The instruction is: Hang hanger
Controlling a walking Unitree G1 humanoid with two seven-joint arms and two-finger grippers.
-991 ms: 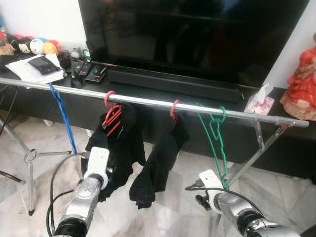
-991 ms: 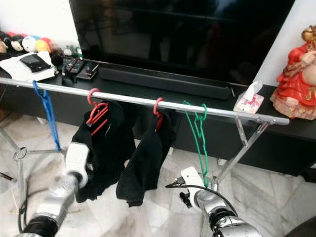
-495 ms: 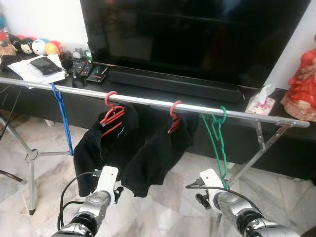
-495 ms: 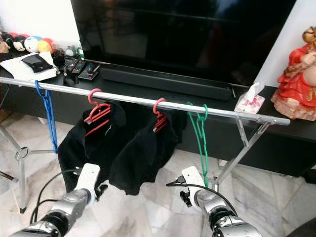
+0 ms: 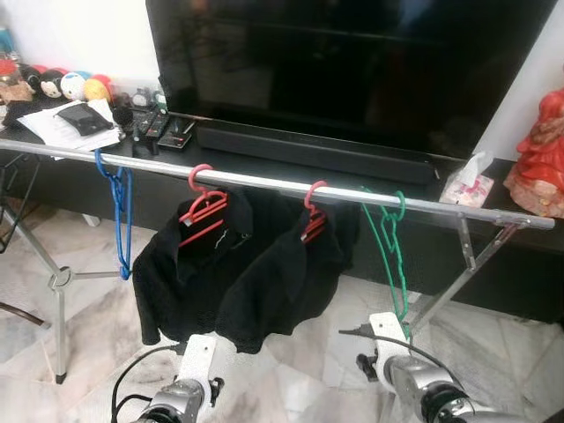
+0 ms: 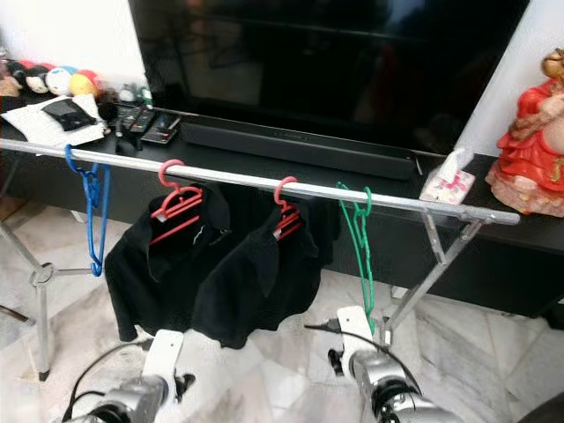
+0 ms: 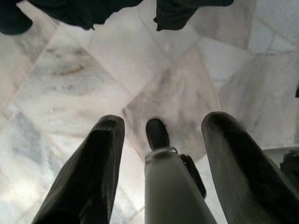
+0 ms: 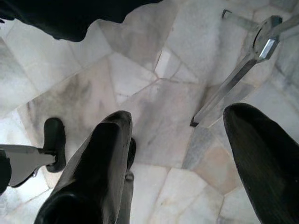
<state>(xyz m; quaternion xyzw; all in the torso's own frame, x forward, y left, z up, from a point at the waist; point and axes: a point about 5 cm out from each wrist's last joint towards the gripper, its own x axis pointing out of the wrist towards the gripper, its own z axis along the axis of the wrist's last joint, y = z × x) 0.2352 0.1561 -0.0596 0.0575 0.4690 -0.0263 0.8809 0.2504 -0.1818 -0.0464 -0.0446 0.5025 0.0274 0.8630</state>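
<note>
**Hanger on Rail: Verification and Arm Clearance**

Five hangers sit on the metal rail (image 5: 264, 183): a black hanger at the far left edge, a blue hanger (image 5: 118, 220) toward the robot's left, two red hangers carrying black garments (image 5: 242, 273) at the centre, and a green hanger (image 5: 391, 256) toward the right. Each hook sits over the rail, so the hanging step appears complete or close to it.

To finish well, confirm that every hook is fully seated over the rail before moving off. Keep both arms low and away from the garment hems, since a brush against the cloth could swing a hanger off the rail. Avoid the rack's angled leg (image 8: 233, 79) near the right arm.

The left gripper (image 7: 161, 163) is low, below the garments, pointing down at the marble floor (image 7: 70, 93). Its fingers (image 7: 88, 172) are spread apart and hold nothing.

The right gripper (image 8: 180, 163) is also low, below the green hanger and near the rack leg, aimed at the floor. Its fingers (image 8: 100, 172) are spread and empty.
</note>
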